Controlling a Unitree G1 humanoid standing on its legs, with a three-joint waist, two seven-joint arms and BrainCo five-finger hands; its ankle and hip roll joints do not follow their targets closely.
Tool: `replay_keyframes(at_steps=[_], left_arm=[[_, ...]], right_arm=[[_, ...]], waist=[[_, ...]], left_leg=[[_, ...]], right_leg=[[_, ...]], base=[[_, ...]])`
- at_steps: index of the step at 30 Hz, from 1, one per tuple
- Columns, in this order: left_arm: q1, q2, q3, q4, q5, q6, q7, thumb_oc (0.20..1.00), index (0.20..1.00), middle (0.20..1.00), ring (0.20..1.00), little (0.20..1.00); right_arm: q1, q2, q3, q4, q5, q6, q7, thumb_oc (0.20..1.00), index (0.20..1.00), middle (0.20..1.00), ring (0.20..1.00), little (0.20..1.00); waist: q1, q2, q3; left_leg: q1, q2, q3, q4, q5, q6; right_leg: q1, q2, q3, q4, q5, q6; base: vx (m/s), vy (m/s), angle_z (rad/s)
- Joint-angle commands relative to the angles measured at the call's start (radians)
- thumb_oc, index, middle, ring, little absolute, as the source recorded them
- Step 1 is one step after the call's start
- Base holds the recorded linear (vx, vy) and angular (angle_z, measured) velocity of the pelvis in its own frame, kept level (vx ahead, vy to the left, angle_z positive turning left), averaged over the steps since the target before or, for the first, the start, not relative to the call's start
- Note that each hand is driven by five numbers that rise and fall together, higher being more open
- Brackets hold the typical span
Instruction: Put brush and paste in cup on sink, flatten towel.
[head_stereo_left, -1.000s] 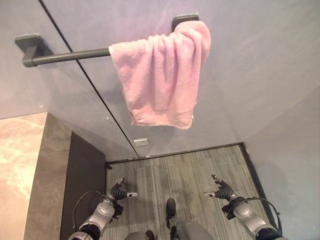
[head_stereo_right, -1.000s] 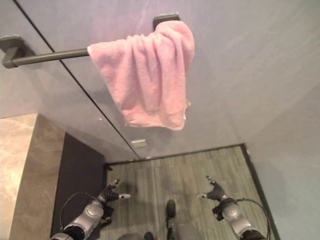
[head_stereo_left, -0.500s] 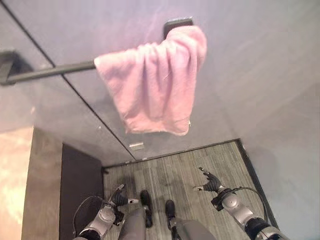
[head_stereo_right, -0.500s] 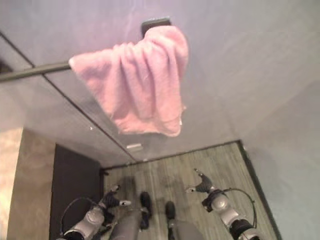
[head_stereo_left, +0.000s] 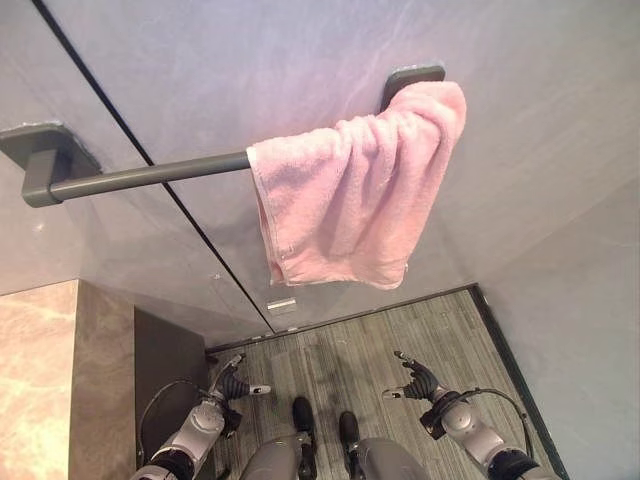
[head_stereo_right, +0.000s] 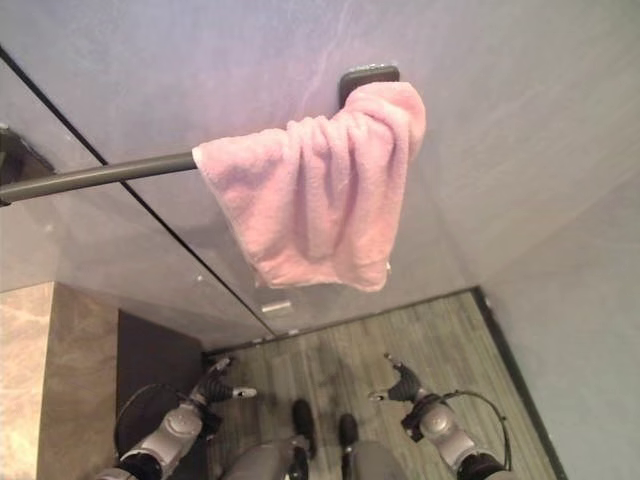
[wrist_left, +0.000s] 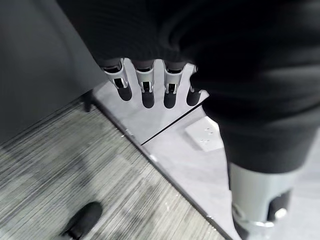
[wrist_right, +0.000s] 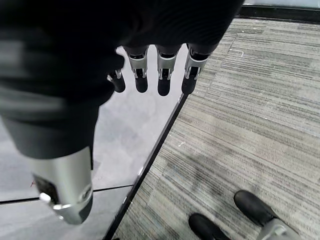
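The pink towel (head_stereo_left: 350, 195) hangs bunched on the right end of the grey rail (head_stereo_left: 150, 177) against the wall, its folds gathered toward the right bracket. Both hands are low over the floor (head_stereo_left: 350, 340), well apart from it: the left hand (head_stereo_left: 232, 384) and right hand (head_stereo_left: 418, 379) have fingers straight and relaxed, holding nothing.

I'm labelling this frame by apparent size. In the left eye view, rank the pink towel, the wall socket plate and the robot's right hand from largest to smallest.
1. pink towel
2. right hand
3. wall socket plate

The hand hangs nearer the camera, so this ranks looks alone.
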Motion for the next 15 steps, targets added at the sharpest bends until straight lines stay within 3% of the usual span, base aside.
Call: replay_keyframes(at_steps=[1,4,15], left_arm=[[-0.004,0.016,-0.001,-0.013,0.050,-0.029,0.014,1.000,1.000,1.000,1.000,1.000],[-0.005,0.014,0.008,0.006,0.033,-0.031,0.019,1.000,1.000,1.000,1.000,1.000],[0.025,0.020,0.017,-0.047,0.030,-0.030,0.015,1.000,1.000,1.000,1.000,1.000]], right_arm=[[0.023,0.006,-0.009,-0.040,-0.004,-0.027,-0.025,1.000,1.000,1.000,1.000,1.000],[0.019,0.004,-0.008,-0.041,0.004,-0.030,-0.023,1.000,1.000,1.000,1.000,1.000],[0.072,-0.026,-0.085,-0.054,0.076,-0.039,-0.029,1.000,1.000,1.000,1.000,1.000]], waist=[[0.007,-0.019,-0.049],[-0.006,-0.019,-0.041],[0.016,-0.034,-0.085]], left_leg=[[-0.006,0.013,-0.014,0.100,-0.052,-0.095],[0.011,0.023,-0.036,0.090,-0.046,-0.099],[0.055,0.029,-0.081,-0.009,0.011,-0.121]], right_leg=[[-0.041,-0.091,0.033,-0.006,0.152,0.137],[-0.101,-0.104,0.014,-0.027,0.189,0.140],[-0.018,-0.102,-0.041,-0.102,0.174,0.118]], base=[[-0.01,-0.034,0.01],[0.01,-0.079,-0.06],[0.02,-0.074,0.21]])
